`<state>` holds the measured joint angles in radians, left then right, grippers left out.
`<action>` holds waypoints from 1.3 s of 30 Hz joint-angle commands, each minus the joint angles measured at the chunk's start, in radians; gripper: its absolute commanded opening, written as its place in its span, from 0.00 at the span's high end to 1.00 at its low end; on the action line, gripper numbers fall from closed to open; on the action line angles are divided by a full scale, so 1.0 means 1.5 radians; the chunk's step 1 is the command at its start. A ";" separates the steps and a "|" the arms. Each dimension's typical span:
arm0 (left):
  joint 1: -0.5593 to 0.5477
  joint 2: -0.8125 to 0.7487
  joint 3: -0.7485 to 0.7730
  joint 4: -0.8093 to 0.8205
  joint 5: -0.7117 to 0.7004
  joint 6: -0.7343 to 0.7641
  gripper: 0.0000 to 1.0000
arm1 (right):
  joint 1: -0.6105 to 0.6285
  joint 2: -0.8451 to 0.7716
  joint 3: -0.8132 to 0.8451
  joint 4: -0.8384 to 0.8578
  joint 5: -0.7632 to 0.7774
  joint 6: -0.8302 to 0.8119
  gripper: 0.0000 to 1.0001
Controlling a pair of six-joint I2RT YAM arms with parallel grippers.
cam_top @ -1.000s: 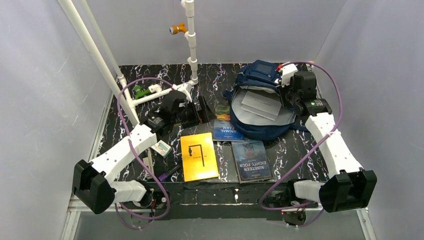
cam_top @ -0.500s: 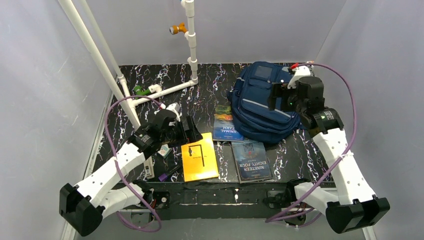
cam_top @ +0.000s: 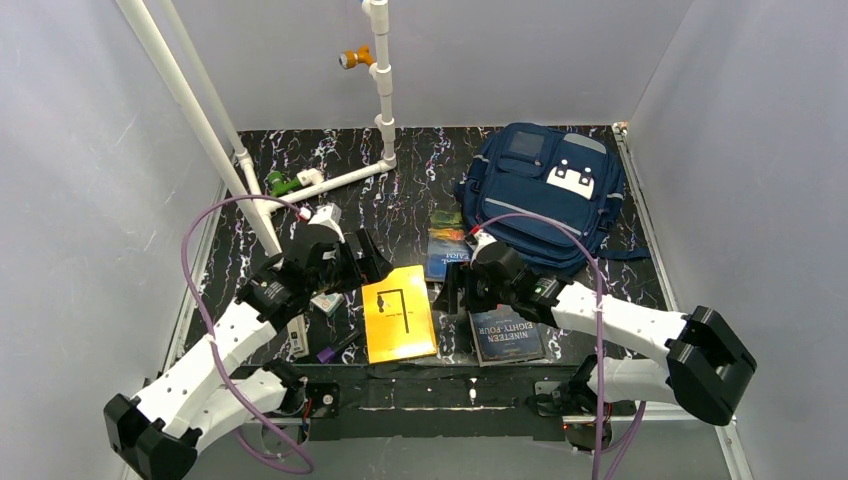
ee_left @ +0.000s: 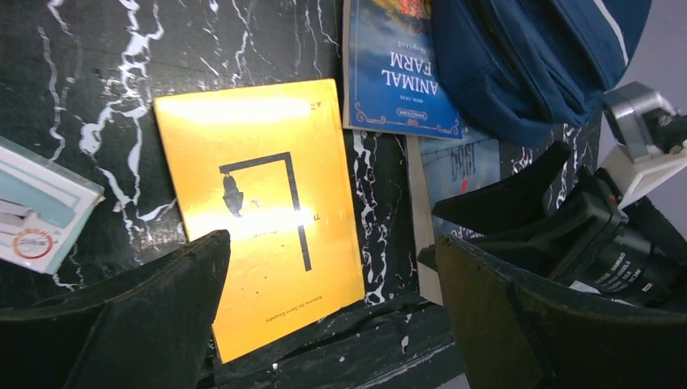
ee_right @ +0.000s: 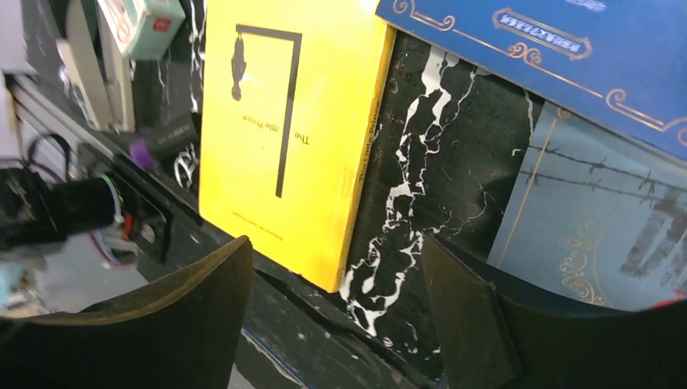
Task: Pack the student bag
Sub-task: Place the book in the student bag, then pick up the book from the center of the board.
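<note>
The student bag [cam_top: 540, 190], navy with grey stripes and a white patch, lies flat at the back right with its flap down; its edge shows in the left wrist view [ee_left: 526, 57]. In front of it lie a yellow book [cam_top: 398, 312] [ee_left: 259, 219] [ee_right: 283, 121], a blue "Animal Farm" book [cam_top: 450, 255] [ee_left: 397, 73] [ee_right: 567, 49] and a grey-blue "Nineteen Eighty-Four" book [cam_top: 505, 330] [ee_right: 599, 219]. My left gripper [cam_top: 372, 265] [ee_left: 334, 239] hangs open over the yellow book's far left corner. My right gripper [cam_top: 450, 293] [ee_right: 334, 243] is open and empty above the gap between the yellow and grey-blue books.
A small white and teal box [cam_top: 322, 298] [ee_left: 32, 219] and a purple-capped marker [cam_top: 335, 347] [ee_right: 158, 142] lie left of the yellow book. A white pipe frame [cam_top: 300, 180] crosses the back left. The table's front edge [cam_top: 470, 380] is just past the books.
The right gripper let go of the bag, whose open flap fell shut, and swung forward and left down to the books. The left arm came forward from the pipe to the yellow book.
</note>
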<state>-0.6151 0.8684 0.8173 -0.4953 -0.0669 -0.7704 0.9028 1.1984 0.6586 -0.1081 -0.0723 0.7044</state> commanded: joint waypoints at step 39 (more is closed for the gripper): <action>0.020 0.714 0.290 0.163 0.259 0.089 0.71 | -0.238 0.049 -0.163 0.315 0.054 0.226 0.51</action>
<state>-0.5816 1.9602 1.2797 -0.2283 0.2890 -0.6453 0.5499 1.2186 0.4210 0.1856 0.0242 0.9653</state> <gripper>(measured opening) 0.323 0.529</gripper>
